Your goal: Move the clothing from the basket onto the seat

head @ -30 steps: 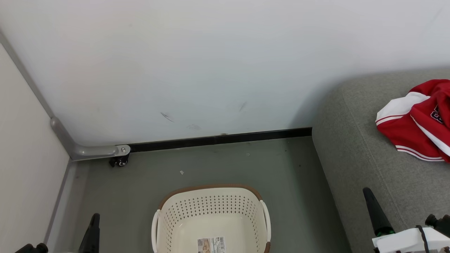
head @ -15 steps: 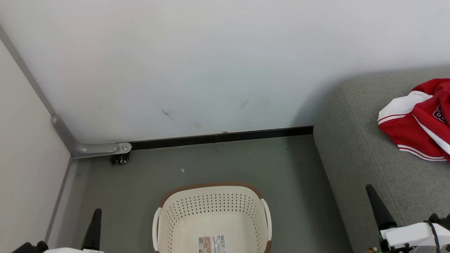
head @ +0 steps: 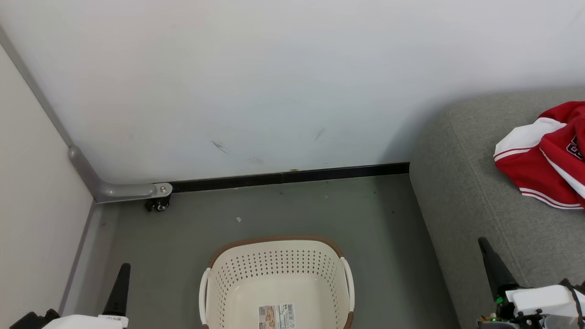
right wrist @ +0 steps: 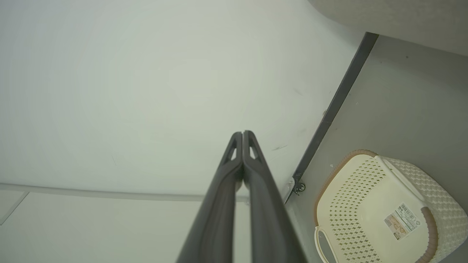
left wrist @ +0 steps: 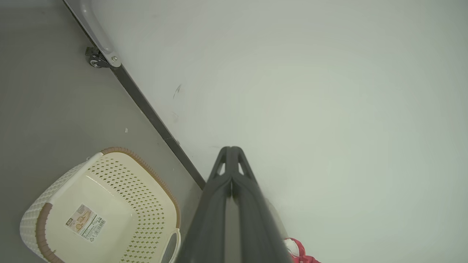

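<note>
Red-and-white clothing (head: pixel 544 169) heaped on the grey sofa seat (head: pixel 461 196), well apart from the laundry basket (head: pixel 274 267) on the floor (head: pixel 320 214). Left claw (left wrist: pixel 231 149) and right claw (right wrist: pixel 242 133) pinched closed, holding nothing, aimed at the wall (head: pixel 274 91).

A rectangular label (head: pixel 275 316) is stuck to the inside floor of the basket (head: pixel 274 239). It carries a barcode (head: pixel 286 311) on its right part and a brownish printed picture on its left. Its text is too small to read. The clothing (head: pixel 544 173) bears a dark printed emblem (head: pixel 577 149), which is cut off by the frame edge and not legible.
</note>
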Robot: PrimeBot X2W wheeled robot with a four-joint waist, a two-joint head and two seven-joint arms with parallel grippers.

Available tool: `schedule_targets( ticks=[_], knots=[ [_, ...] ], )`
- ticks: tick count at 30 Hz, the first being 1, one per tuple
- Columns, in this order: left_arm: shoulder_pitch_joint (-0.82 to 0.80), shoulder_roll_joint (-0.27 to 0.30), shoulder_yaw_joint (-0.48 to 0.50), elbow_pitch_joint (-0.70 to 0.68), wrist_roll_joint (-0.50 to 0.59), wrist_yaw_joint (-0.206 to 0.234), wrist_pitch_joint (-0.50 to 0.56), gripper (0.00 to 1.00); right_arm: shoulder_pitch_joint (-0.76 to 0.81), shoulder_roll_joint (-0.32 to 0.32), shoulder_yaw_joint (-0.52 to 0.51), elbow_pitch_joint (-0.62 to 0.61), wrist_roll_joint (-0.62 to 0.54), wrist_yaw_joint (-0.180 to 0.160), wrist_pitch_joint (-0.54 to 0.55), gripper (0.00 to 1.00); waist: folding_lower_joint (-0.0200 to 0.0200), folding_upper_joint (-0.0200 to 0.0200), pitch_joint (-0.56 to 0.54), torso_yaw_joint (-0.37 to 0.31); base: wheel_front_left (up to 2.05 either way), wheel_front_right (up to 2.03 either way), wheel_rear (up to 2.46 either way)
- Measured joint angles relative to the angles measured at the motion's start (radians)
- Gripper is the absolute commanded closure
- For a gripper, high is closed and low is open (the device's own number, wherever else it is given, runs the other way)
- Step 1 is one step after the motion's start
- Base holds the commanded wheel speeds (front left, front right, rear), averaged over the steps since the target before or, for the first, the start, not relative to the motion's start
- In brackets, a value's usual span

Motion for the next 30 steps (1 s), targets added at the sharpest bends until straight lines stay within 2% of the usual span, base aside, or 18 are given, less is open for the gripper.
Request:
schedule_targets(
  ticks=[21, 30],
  knots=[
    [-0.047, -0.026, 0.029, 0.027, -0.196, -0.019, 0.056, 1.0, -0.04, -0.02, -0.001, 0.046, 0.272, 0.0, 0.044, 1.0, -0.0002, 0.0, 0.007, 0.009, 0.0, 0.0, 0.0],
    [-0.047, -0.026, 0.031, 0.029, -0.201, -0.023, 0.056, 1.0, -0.052, -0.021, -0.002, 0.048, 0.279, 0.0, 0.047, 1.0, -0.0003, 0.0, 0.007, 0.009, 0.0, 0.0, 0.0]
  ],
)
